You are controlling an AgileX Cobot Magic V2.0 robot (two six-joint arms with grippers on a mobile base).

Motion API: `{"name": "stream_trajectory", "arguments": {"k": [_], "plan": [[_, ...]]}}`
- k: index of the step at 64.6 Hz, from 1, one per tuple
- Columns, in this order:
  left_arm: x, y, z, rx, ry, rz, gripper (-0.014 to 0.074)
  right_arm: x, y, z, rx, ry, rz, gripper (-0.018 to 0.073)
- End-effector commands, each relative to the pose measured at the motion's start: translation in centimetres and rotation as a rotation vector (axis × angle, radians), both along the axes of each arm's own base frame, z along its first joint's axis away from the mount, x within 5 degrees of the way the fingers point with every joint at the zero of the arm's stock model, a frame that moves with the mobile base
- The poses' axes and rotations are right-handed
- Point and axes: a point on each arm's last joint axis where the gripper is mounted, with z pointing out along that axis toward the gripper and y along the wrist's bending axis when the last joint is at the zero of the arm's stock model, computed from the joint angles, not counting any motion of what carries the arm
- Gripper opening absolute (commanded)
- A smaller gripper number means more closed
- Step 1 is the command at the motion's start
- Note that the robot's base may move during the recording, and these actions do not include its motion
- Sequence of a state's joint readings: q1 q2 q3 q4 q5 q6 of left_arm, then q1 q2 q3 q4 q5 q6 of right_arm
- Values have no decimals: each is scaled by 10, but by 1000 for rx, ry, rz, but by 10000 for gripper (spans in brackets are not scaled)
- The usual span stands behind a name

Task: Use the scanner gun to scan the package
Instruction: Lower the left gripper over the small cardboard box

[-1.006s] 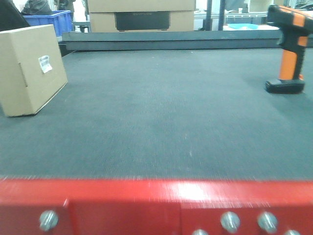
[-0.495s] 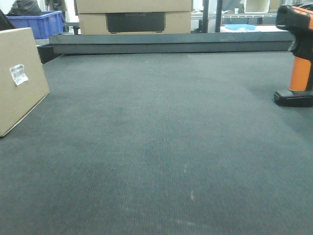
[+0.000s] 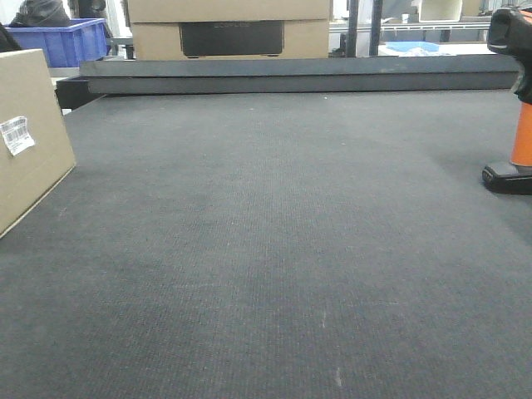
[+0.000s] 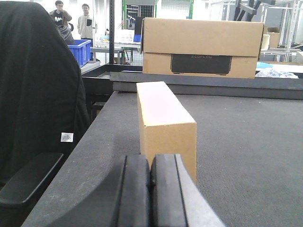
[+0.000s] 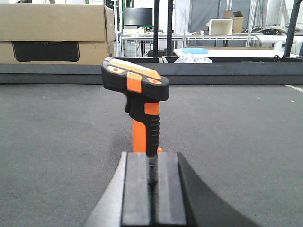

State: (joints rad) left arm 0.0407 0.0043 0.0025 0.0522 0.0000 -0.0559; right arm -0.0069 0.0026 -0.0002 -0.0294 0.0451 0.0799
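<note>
The package is a brown cardboard box (image 3: 25, 150) with a white barcode label (image 3: 17, 135), standing on edge at the left of the dark belt (image 3: 274, 233). In the left wrist view the box (image 4: 163, 118) stands just beyond my left gripper (image 4: 150, 163), whose jaws are shut and empty. The orange and black scanner gun (image 3: 517, 108) stands upright on its base at the right edge. In the right wrist view the scanner (image 5: 139, 104) stands just ahead of my right gripper (image 5: 152, 158), whose jaws are closed together with nothing between them. Neither gripper shows in the front view.
A large cardboard box (image 3: 229, 29) sits behind a low dark rail (image 3: 291, 79) at the far end of the belt. A blue crate (image 3: 66, 40) stands at the back left. A black chair (image 4: 38, 109) is beside the belt's left edge.
The front view has moved forward. The red front edge has dropped out of view, and the box and scanner have slid outward to the frame's left and right edges.
</note>
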Motion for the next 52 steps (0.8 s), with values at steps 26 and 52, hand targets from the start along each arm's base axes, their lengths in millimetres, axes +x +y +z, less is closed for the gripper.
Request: {"name": "stream_trajectory", "arguments": {"k": [26, 52], "plan": [[-3, 0, 15, -9, -15, -3, -111, 0, 0, 2, 0, -18, -3, -167], [27, 2, 157, -44, 323, 12, -111, 0, 0, 2, 0, -18, -3, -167]]}}
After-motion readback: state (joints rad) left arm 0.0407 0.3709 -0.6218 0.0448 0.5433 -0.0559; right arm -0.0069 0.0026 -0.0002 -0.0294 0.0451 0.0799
